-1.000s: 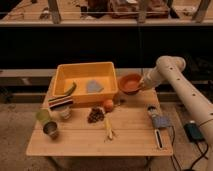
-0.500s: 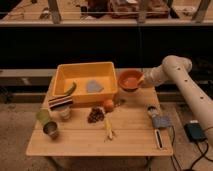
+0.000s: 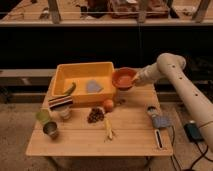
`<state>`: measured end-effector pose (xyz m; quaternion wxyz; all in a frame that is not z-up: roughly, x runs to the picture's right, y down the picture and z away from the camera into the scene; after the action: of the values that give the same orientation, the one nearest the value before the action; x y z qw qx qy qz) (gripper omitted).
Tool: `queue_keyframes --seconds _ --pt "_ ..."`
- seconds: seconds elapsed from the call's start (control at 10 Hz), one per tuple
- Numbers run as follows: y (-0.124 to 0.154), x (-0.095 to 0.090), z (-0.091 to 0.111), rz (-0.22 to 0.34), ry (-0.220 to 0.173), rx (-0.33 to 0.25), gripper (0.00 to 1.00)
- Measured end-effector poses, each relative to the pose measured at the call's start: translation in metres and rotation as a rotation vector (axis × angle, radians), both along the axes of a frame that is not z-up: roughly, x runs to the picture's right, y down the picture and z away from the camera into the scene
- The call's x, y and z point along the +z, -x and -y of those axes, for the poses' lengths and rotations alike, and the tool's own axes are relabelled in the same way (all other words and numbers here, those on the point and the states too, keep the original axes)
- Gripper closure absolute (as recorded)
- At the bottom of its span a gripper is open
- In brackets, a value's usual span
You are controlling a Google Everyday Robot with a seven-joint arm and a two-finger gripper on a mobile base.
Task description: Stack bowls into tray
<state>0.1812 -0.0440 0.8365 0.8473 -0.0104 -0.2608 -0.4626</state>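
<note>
Leftward on the table (image 3: 130, 135), yellow tray (image 3: 85, 65), big and high-walled. Just at its right wall, raised off the table, orange bowl (image 3: 123, 78), clamped at its right rim by the tool (image 3: 135, 79). Looks like the carry step. Next: shift left over the tray's floor, lower gently, then release.

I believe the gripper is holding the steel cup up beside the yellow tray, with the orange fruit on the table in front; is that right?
Not quite: the gripper holds the orange-red bowl, not the steel cup, which stands on the table. The camera view shows it. The rest stands: beside the yellow tray, orange fruit in front.
</note>
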Motion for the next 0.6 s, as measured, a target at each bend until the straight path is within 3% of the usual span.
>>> queue_keyframes --seconds 0.2,0.6 --pt "0.024 -0.005 0.011 0.032 -0.019 -0.031 1.00" --pt "0.033 -0.014 0.027 0.044 -0.058 -0.041 1.00"
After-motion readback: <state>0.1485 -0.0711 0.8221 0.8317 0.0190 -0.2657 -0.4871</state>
